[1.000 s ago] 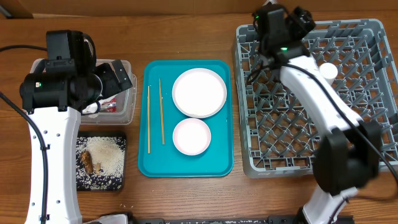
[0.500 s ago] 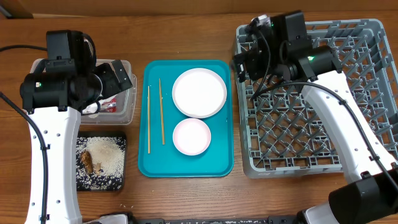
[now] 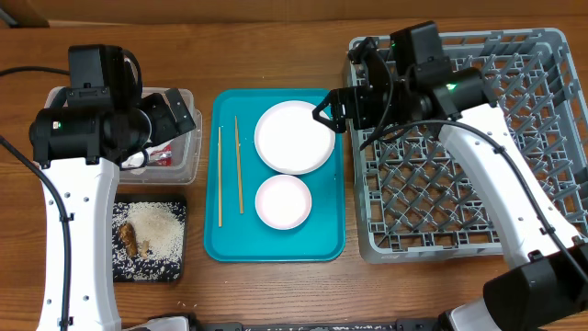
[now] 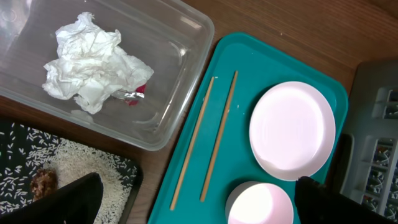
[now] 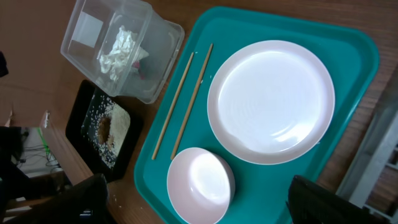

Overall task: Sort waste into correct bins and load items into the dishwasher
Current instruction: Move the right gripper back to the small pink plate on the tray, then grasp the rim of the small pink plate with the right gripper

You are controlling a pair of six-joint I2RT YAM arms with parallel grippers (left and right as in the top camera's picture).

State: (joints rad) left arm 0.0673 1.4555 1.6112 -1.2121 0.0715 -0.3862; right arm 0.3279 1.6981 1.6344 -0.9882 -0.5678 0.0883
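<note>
The left gripper [image 4: 199,185] stood with jaws apart, empty, above the clear tub [image 4: 177,56], which held the napkin [image 4: 93,68] and red wrapper [image 4: 135,93]. Rice [image 3: 158,221] lay in the black tray [image 3: 180,259]. Chopsticks [image 3: 230,170], plate [image 3: 294,136] and bowl [image 3: 283,201] sat on the teal tray [image 3: 276,246]. The right gripper [image 3: 327,108] hung with jaws apart, empty, at the plate's right edge, beside the grey rack [image 3: 404,207].
</note>
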